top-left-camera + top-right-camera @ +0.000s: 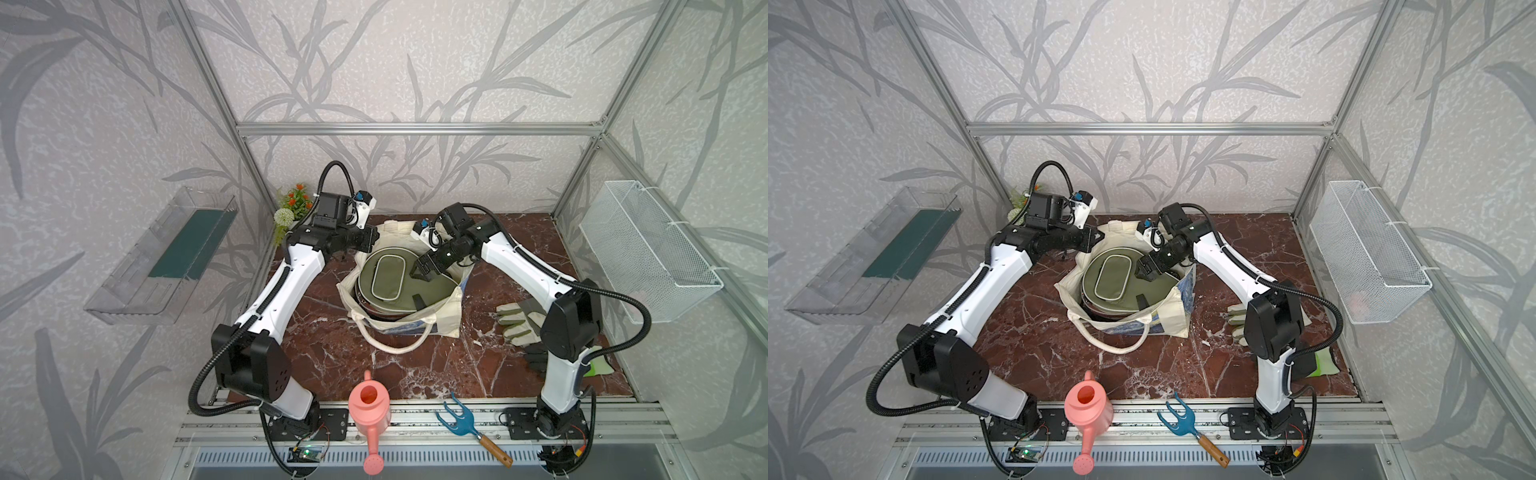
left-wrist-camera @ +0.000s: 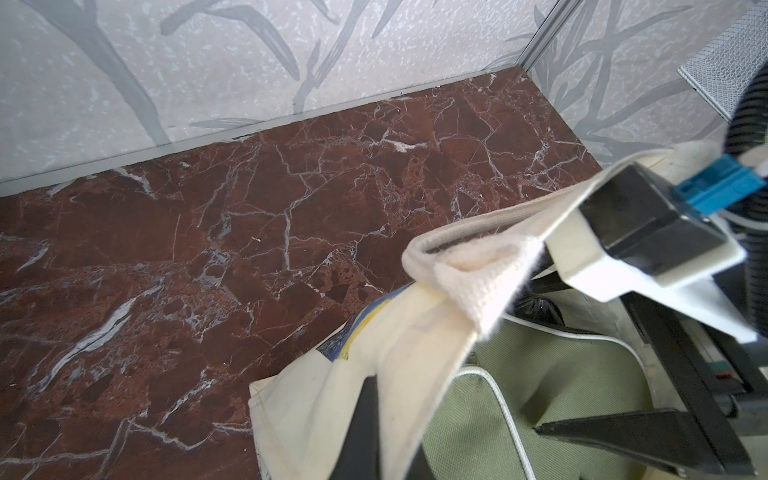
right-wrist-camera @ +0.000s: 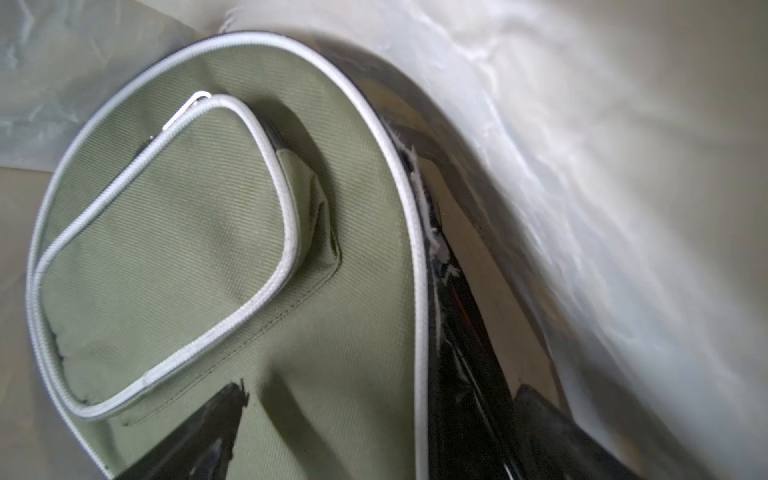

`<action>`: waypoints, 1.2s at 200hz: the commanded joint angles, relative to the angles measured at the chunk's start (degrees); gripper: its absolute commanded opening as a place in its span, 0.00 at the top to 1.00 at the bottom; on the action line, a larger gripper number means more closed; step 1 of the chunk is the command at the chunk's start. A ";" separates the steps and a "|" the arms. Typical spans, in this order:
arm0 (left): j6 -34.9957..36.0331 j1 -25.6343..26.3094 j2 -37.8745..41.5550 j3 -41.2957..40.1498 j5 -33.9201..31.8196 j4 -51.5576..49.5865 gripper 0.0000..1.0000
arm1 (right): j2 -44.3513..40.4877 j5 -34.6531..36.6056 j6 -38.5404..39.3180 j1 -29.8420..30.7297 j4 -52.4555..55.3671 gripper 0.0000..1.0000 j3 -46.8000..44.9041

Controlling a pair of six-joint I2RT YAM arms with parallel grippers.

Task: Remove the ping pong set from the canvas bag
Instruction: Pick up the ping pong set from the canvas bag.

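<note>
The canvas bag (image 1: 446,320) (image 1: 1173,322) stands open in the middle of the marble table, one cream handle draped toward the front. An olive paddle-shaped cover (image 1: 399,299) (image 1: 1125,297) (image 3: 208,249) of the ping pong set lies on top inside it, over a glossy black cover (image 3: 457,332). My left gripper (image 1: 373,240) (image 1: 1095,237) (image 2: 395,449) is shut on the bag's cream rim (image 2: 415,332) at its far left corner. My right gripper (image 1: 420,275) (image 1: 1142,272) (image 3: 374,436) is open inside the bag mouth, its fingertips (image 3: 220,415) straddling the olive cover's right edge.
Gardening gloves (image 1: 519,322) lie right of the bag beside the right arm. A pink watering can (image 1: 370,409) and a blue hand fork (image 1: 461,419) rest at the front rail. A potted plant (image 1: 295,203) stands back left. A wire basket (image 1: 648,257) and a clear shelf (image 1: 166,257) hang on the side walls.
</note>
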State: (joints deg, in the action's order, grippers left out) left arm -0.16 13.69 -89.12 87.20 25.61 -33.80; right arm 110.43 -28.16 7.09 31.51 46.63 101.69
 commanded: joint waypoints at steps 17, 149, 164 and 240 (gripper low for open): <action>0.89 -0.33 1.25 0.77 2.16 4.70 1.00 | 0.60 -15.92 2.29 0.21 2.21 0.11 -1.79; 1.23 -0.33 5.49 -1.92 -3.68 2.13 1.00 | -10.75 -9.08 1.05 0.12 4.47 1.00 3.16; 1.18 -0.33 6.43 -3.07 -4.23 2.33 1.00 | -14.76 -6.07 -0.63 0.15 1.98 1.00 2.73; 0.89 -0.27 7.56 -4.84 -5.04 3.03 1.00 | -24.37 9.14 -3.73 0.20 -1.78 1.00 4.53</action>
State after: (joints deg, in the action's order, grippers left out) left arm 0.01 13.50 -84.09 82.52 20.69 -32.77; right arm 90.80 -24.73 5.17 31.92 51.13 104.05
